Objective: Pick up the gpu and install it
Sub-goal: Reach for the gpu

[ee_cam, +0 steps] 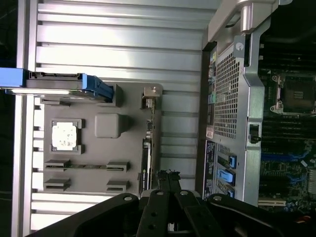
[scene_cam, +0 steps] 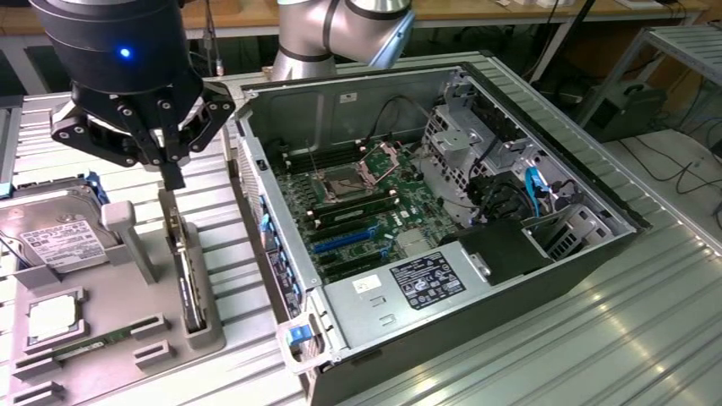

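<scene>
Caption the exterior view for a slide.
Shut gripper just above the gpu standing on edge in its grey holder, beside the open computer case.

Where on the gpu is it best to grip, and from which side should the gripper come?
Probably its free upper long edge, from straight above. The gpu stands on edge in a slot of the gray holder, so that thin edge stands clear for a pinch across its two faces.

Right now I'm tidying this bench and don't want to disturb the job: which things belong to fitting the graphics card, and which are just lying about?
Part of the job:
graphics card, on edge in the grey holder
gripper, shut, just above it
computer case, lying open

Just lying about:
hard drive
processor chip
memory stick
</scene>
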`<act>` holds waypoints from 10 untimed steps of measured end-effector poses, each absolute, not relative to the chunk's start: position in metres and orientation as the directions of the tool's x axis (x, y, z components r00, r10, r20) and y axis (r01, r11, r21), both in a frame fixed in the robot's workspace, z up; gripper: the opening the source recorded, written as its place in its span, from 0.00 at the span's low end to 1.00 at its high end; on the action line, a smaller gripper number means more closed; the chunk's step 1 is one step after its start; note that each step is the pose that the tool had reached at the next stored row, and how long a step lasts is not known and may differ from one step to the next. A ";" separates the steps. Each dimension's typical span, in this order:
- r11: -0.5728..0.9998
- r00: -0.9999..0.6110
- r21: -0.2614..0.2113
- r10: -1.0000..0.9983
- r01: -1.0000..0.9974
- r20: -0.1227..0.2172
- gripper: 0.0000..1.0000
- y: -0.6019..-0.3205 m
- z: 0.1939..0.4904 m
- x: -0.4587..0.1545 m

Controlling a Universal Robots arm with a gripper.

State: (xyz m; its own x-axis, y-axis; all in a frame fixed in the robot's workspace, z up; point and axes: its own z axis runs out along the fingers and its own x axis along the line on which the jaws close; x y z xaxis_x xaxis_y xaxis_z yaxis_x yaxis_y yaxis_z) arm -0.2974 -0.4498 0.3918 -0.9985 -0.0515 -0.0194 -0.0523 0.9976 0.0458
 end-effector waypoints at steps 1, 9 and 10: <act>0.997 -0.998 0.046 -0.053 -0.054 -0.019 0.11 -0.450 0.392 -0.298; 0.997 -0.998 0.046 -0.064 -0.065 -0.019 0.11 -0.451 0.392 -0.309; 0.997 -0.998 0.046 -0.065 -0.066 -0.020 0.11 -0.451 0.392 -0.310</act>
